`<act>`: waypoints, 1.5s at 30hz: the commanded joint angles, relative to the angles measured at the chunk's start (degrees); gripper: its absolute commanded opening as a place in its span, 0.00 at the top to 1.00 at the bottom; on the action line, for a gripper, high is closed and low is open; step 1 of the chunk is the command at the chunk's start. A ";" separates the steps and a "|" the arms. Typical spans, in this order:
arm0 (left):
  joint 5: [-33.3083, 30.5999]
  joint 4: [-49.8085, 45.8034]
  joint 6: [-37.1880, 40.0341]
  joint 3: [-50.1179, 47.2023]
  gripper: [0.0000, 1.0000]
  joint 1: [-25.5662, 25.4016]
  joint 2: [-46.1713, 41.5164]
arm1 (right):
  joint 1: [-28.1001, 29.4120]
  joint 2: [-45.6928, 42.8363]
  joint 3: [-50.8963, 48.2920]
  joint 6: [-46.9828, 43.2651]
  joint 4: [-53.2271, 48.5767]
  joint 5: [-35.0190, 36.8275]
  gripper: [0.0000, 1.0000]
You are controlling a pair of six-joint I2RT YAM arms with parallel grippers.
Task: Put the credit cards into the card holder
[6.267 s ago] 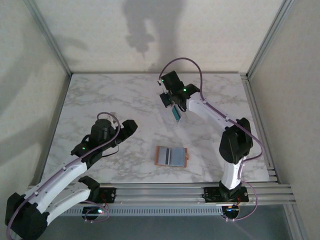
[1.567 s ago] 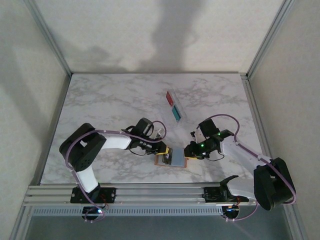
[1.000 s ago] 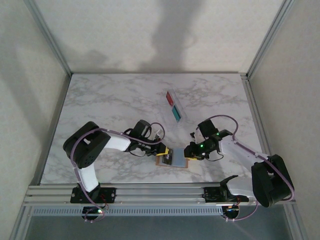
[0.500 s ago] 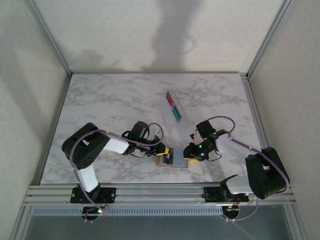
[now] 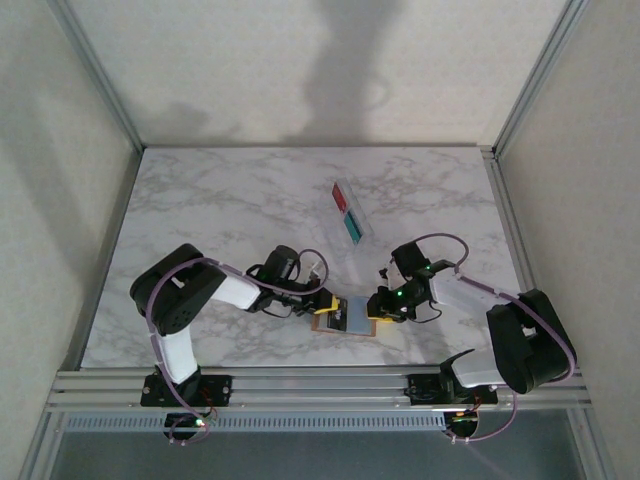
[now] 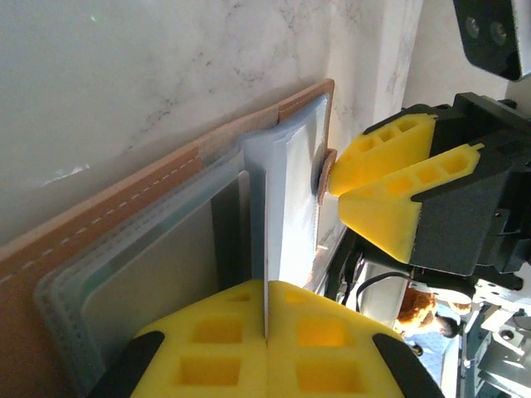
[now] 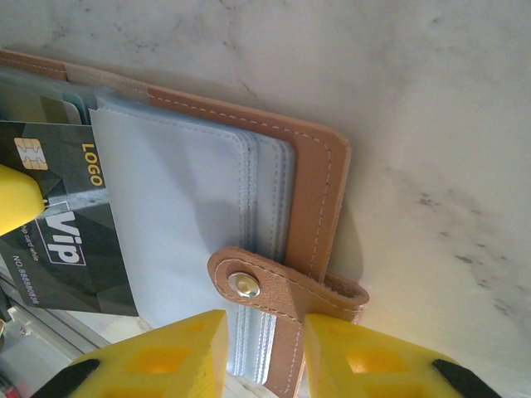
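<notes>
The tan card holder [image 5: 350, 321] lies open on the marble near the front, grey-blue pockets up. My left gripper [image 5: 326, 303] is at its left side, shut on a black credit card [image 7: 75, 240] whose far end sits under a pocket. In the left wrist view that card [image 6: 266, 232] shows edge-on between the pads of the left gripper [image 6: 266, 286]. My right gripper [image 5: 376, 308] is at the holder's right edge [image 7: 319, 191]. The right gripper [image 7: 264, 336] is open, its jaws either side of the clasp tab [image 7: 282, 286]. A red card [image 5: 341, 196] and a teal card [image 5: 354, 229] lie further back.
The metal rail [image 5: 320, 382] with both arm bases runs along the table's near edge. Frame posts and plain walls close in the left, right and back sides. Bare marble [image 5: 220, 200] stretches behind and left of the holder.
Hardly anything has moved. The left gripper has crept slightly further onto the holder with the black card, and the right gripper has stayed at the holder's right edge.
</notes>
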 commanded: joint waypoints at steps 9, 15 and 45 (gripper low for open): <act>0.37 -4.65 4.51 3.61 1.00 -0.11 2.48 | -0.31 1.15 -0.99 -0.67 -0.32 0.98 0.70; 0.78 -2.80 3.35 3.32 1.00 -0.17 3.75 | -0.31 1.13 -1.01 -0.56 0.21 0.62 0.70; -1.99 -3.91 2.24 5.00 0.98 -2.77 4.51 | -0.33 -0.30 -1.80 0.08 3.61 -0.72 0.65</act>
